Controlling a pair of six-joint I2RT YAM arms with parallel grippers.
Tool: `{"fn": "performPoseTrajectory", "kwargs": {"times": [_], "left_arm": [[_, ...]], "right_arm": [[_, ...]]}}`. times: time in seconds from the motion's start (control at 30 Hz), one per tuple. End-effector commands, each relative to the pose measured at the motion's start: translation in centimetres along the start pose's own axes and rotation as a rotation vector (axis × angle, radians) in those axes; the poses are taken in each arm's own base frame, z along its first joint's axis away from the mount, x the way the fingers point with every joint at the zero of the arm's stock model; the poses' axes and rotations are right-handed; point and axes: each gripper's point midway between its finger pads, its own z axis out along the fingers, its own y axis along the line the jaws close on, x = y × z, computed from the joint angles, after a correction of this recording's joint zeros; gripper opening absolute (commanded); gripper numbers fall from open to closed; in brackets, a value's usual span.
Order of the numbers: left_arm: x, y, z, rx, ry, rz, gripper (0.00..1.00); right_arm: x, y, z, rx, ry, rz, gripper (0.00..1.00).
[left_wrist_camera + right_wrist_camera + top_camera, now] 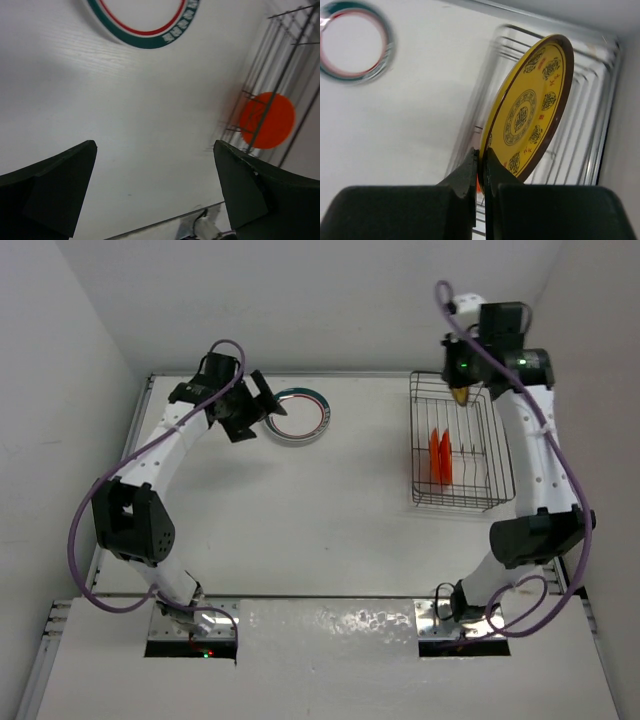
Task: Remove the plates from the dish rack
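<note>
The dark wire dish rack point(490, 445) stands at the right of the table with two orange-red plates point(441, 455) upright in it. My right gripper point(461, 392) is shut on the rim of an amber-yellow plate point(530, 112) and holds it on edge above the rack's far end. A white plate with a teal rim ring point(299, 416) lies flat on the table at the back left. My left gripper point(255, 408) is open and empty just left of that plate. In the left wrist view the teal-ringed plate point(145, 22) and one orange-red plate point(267, 120) show.
White walls close in the table on the left, back and right. The rack point(580, 135) sits close to the right wall. The arm bases point(190, 625) stand at the near edge.
</note>
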Motion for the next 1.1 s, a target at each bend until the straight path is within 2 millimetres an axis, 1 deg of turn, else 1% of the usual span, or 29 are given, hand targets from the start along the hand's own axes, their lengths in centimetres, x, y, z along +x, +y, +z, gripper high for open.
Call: {"fn": "performPoseTrajectory", "kwargs": {"times": [0.0, 0.03, 0.07, 0.1, 0.13, 0.17, 0.2, 0.23, 0.27, 0.33, 0.37, 0.43, 0.47, 0.5, 0.53, 0.63, 0.67, 0.7, 0.73, 0.77, 0.8, 0.83, 0.87, 0.9, 0.93, 0.97, 1.0, 1.03, 1.07], "left_arm": [[-3.0, -7.3, -3.3, 0.294, -0.063, -0.128, 1.00], [-3.4, -8.4, -4.1, 0.340, -0.064, -0.177, 1.00], [-4.0, -9.1, -4.6, 0.376, -0.074, -0.195, 1.00], [-4.9, -10.3, -5.7, 0.423, -0.089, -0.211, 1.00], [-5.3, -10.7, -6.1, 0.433, -0.098, -0.213, 1.00], [-5.7, -11.0, -6.4, 0.440, -0.106, -0.210, 1.00], [-6.2, -11.5, -6.8, 0.448, -0.113, -0.204, 1.00], [-6.1, -11.6, -6.8, 0.449, -0.109, -0.203, 1.00], [-5.9, -11.5, -6.5, 0.446, -0.101, -0.204, 1.00], [-4.7, -10.6, -5.4, 0.415, -0.070, -0.196, 1.00], [-3.8, -9.6, -4.3, 0.371, -0.041, -0.203, 1.00], [-2.0, -9.1, -3.1, 0.336, 0.012, -0.170, 1.00], [-1.3, -8.7, -2.1, 0.315, 0.038, -0.161, 1.00], [-0.7, -8.6, -1.7, 0.306, 0.056, -0.141, 1.00], [0.2, -8.9, -1.3, 0.306, 0.076, -0.123, 1.00], [1.7, -8.2, -0.2, 0.260, 0.110, -0.100, 0.99], [2.0, -7.7, 0.2, 0.241, 0.115, -0.095, 0.97], [2.3, -7.5, 0.4, 0.236, 0.118, -0.094, 0.95], [2.2, -7.6, 0.5, 0.247, 0.113, -0.091, 0.90], [2.8, -7.2, 0.7, 0.244, 0.128, -0.095, 0.79], [2.9, -7.1, 0.9, 0.244, 0.132, -0.093, 0.72], [3.2, -7.0, 1.1, 0.244, 0.141, -0.091, 0.46], [3.3, -7.0, 1.1, 0.243, 0.141, -0.089, 0.25], [3.4, -6.8, 1.2, 0.236, 0.143, -0.088, 0.13], [3.4, -6.7, 1.4, 0.231, 0.141, -0.083, 0.00], [3.4, -6.5, 1.4, 0.226, 0.137, -0.082, 0.00], [3.5, -6.3, 1.8, 0.226, 0.131, -0.077, 0.00], [3.4, -6.0, 2.0, 0.220, 0.115, -0.066, 0.00], [3.5, -5.7, 2.3, 0.214, 0.106, -0.061, 0.00]], "right_arm": [[-0.8, 9.0, -0.4, -0.145, -0.023, -0.395, 0.00], [-0.2, 10.1, -0.2, -0.143, -0.004, -0.462, 0.00], [0.9, 11.4, 0.1, -0.152, 0.031, -0.528, 0.00], [2.2, 13.0, 0.3, -0.128, 0.067, -0.644, 0.00], [3.1, 13.7, 0.4, -0.115, 0.098, -0.701, 0.00], [4.1, 15.7, 0.4, -0.135, 0.114, -0.769, 0.00], [5.0, 16.1, 0.6, -0.117, 0.142, -0.823, 0.00], [5.9, 18.0, 0.5, -0.145, 0.147, -0.872, 0.00], [6.3, 18.8, 0.3, -0.157, 0.149, -0.897, 0.00], [7.3, 20.9, 0.4, -0.200, 0.149, -0.962, 0.00], [7.8, 22.9, 0.1, -0.239, 0.137, -1.015, 0.00], [8.6, 25.7, -0.4, -0.298, 0.120, -1.074, 0.00], [8.2, 26.5, -0.6, -0.309, 0.103, -1.092, 0.00], [8.8, 27.4, 0.0, -0.321, 0.117, -1.110, 0.00], [8.7, 28.2, 0.0, -0.326, 0.107, -1.121, 0.00], [8.0, 29.2, 0.5, -0.309, 0.081, -1.106, 0.00], [7.6, 29.5, 0.5, -0.309, 0.066, -1.097, 0.00], [7.6, 29.9, 0.6, -0.315, 0.061, -1.098, 0.00], [7.5, 30.2, 0.5, -0.316, 0.053, -1.095, 0.00], [7.3, 30.3, 0.6, -0.313, 0.045, -1.087, 0.00], [6.9, 30.7, 0.6, -0.312, 0.022, -1.077, 0.00], [6.6, 30.8, 0.6, -0.302, 0.004, -1.058, 0.00], [6.7, 30.8, 0.9, -0.297, 0.000, -1.048, 0.00], [6.6, 30.8, 0.8, -0.293, -0.006, -1.041, 0.00], [7.3, 30.7, 1.1, -0.290, 0.009, -1.032, 0.00], [7.6, 30.6, 1.2, -0.288, 0.010, -1.016, 0.19], [7.7, 30.4, 0.9, -0.286, 0.009, -0.992, 0.33], [9.6, 29.9, 1.3, -0.280, 0.053, -0.955, 0.49], [9.8, 29.8, 1.5, -0.271, 0.037, -0.900, 0.98]]}}
